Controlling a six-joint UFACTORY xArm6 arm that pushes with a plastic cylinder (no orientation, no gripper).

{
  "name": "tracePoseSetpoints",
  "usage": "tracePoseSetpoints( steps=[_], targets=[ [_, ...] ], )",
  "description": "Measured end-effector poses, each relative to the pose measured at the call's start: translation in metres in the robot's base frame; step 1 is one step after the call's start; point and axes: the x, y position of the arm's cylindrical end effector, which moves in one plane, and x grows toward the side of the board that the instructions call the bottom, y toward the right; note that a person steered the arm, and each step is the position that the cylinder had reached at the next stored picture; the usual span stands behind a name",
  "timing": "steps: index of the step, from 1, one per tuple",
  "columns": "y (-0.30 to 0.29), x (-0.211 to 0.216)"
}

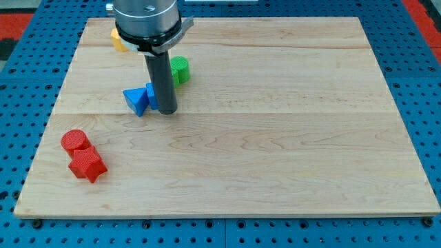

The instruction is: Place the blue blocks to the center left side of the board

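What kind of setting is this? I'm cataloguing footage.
Probably a robotics lab bench: a pale wooden board on blue perforated matting, my tip near a blue triangular block.

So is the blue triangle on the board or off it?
On it: the blue triangle lies flat on the board, left of centre, with my tip beside it on the view's right.

My arm comes in from the view's top, left of centre, and only its round grey end housing with a dark clamp ring (147,27) shows. From it a straight dark rod (160,72) hangs upright toward the board. My tip (166,110) rests at the rod's lower end, in the upper left part of the view, with no tilt that I can make out.
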Motion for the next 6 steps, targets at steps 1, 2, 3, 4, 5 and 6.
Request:
tracePoseSetpoints(
  steps=[1, 2, 3, 4, 5, 6],
  targets=[
    [0.058, -0.006],
    [0.018, -0.032],
    [-0.056, -0.005],
    [-0.076, 0.003],
    [-0.081, 0.003],
    [-0.103, -0.007]
  ],
)
